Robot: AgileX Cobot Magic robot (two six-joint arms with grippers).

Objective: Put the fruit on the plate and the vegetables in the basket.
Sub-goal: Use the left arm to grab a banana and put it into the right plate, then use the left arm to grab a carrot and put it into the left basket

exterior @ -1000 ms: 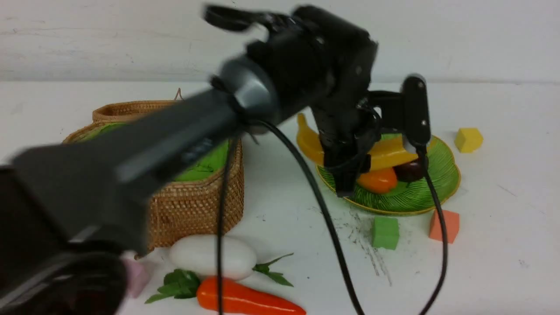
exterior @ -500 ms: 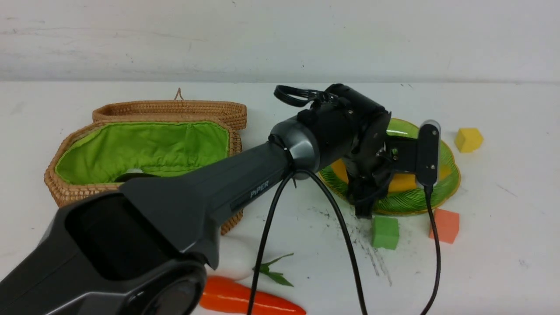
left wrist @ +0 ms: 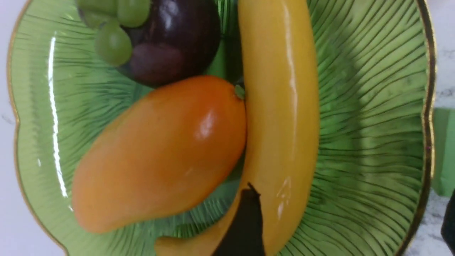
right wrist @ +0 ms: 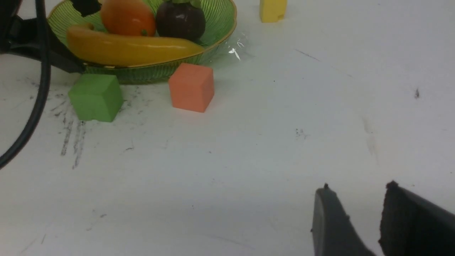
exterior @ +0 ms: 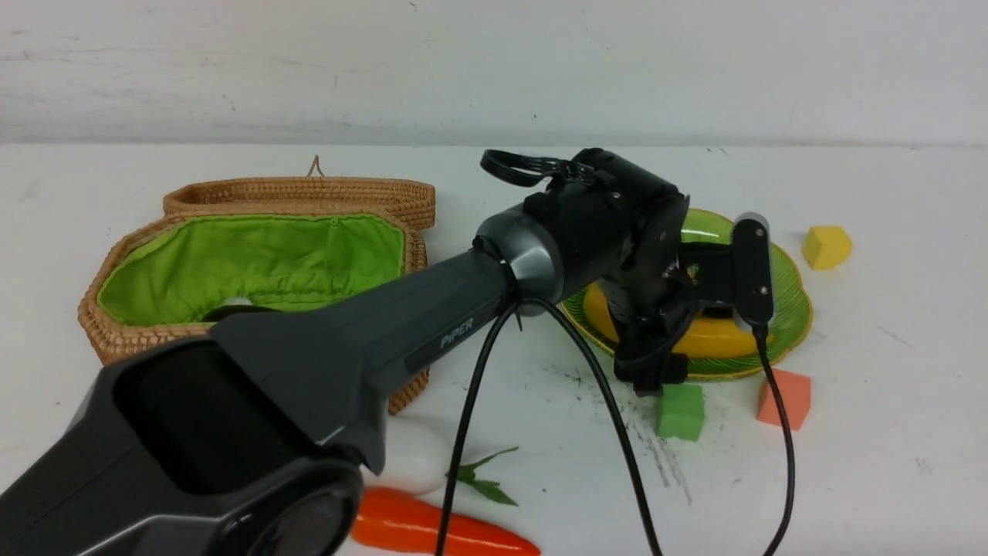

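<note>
My left gripper point(exterior: 653, 377) hangs low over the near edge of the green scalloped plate point(exterior: 789, 309), jaws wide open. In the left wrist view the gripper point(left wrist: 348, 208) has one finger beside the yellow banana point(left wrist: 280, 106), which lies on the plate point(left wrist: 373, 124) against the orange mango point(left wrist: 160, 153) and the purple mangosteen point(left wrist: 170, 46). The banana point(exterior: 714, 337) shows below the wrist. The open tan basket point(exterior: 131, 340) stands at the left. A white oval vegetable point(exterior: 413, 462) and a carrot point(exterior: 440, 533) lie on the table in front of the basket. My right gripper point(right wrist: 357, 186) is slightly open and empty above bare table.
A green cube point(exterior: 680, 411) and an orange cube point(exterior: 785, 398) sit just in front of the plate, and a yellow cube point(exterior: 826, 245) to its right. A dark piece point(exterior: 231, 311) shows low inside the basket. My left arm and its cables cross the middle of the table.
My left arm has come down from high above the plate. The banana, held up over the plate's left rim before, now lies flat in the plate.
</note>
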